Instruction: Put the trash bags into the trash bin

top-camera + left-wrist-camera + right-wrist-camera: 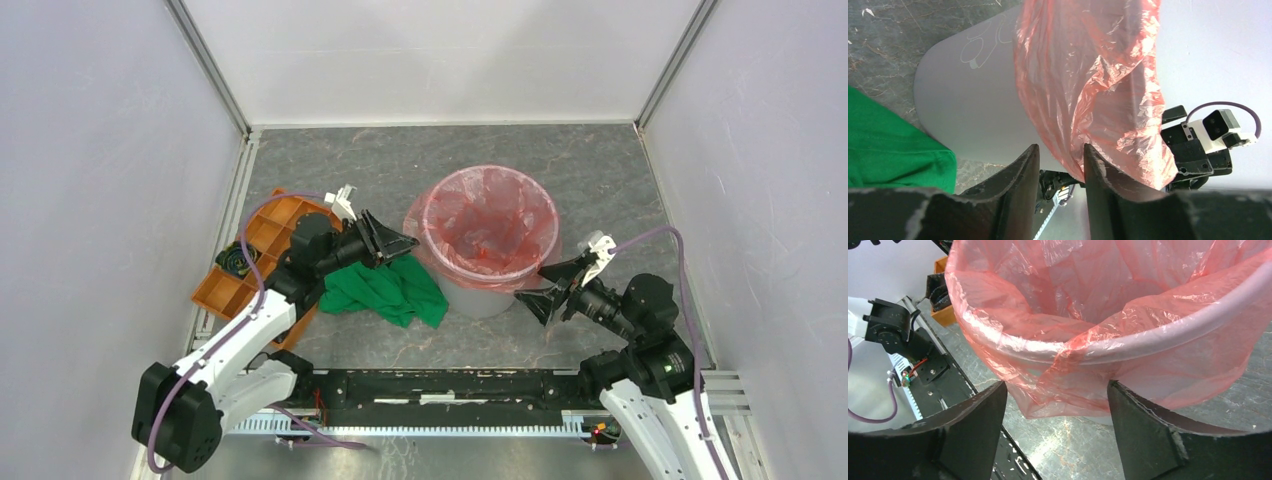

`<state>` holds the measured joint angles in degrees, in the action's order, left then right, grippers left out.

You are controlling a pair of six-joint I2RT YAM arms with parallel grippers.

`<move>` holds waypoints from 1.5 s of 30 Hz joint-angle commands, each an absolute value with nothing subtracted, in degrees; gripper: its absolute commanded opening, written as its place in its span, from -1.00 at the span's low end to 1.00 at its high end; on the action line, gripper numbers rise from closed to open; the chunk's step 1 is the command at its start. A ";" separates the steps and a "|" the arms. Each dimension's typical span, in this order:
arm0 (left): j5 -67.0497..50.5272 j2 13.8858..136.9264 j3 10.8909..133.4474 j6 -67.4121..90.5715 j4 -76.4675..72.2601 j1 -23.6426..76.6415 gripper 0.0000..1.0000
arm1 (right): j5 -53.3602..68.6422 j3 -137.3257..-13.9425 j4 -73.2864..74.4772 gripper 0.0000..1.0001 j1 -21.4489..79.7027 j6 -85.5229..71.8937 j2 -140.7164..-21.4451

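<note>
The trash bin [486,298], a round grey-white bucket, stands at the table's middle. The red-pink trash bag [492,222] lines it, its edge folded out over the rim and hanging down the outside. My left gripper [404,243] is open just left of the bin. In the left wrist view its jaws [1060,148] hold nothing. The hanging bag [1093,85] brushes the right finger [1098,170], and the bin wall [968,100] is behind. My right gripper [533,285] is open at the bin's near right. Its jaws [1055,386] stand wide apart below the bag's loose hem [1073,390].
A crumpled green cloth [392,290] lies left of the bin, under my left gripper, and shows in the left wrist view [888,145]. An orange compartment tray [250,262] with black rolls [234,260] sits at the left wall. The black base rail [450,385] runs along the near edge.
</note>
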<state>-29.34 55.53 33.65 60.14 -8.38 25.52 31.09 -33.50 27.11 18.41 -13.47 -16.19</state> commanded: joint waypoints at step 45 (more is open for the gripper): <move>-17.80 58.58 35.53 45.98 5.74 31.03 -0.01 | 15.56 -73.69 32.87 0.80 31.05 -6.70 -58.26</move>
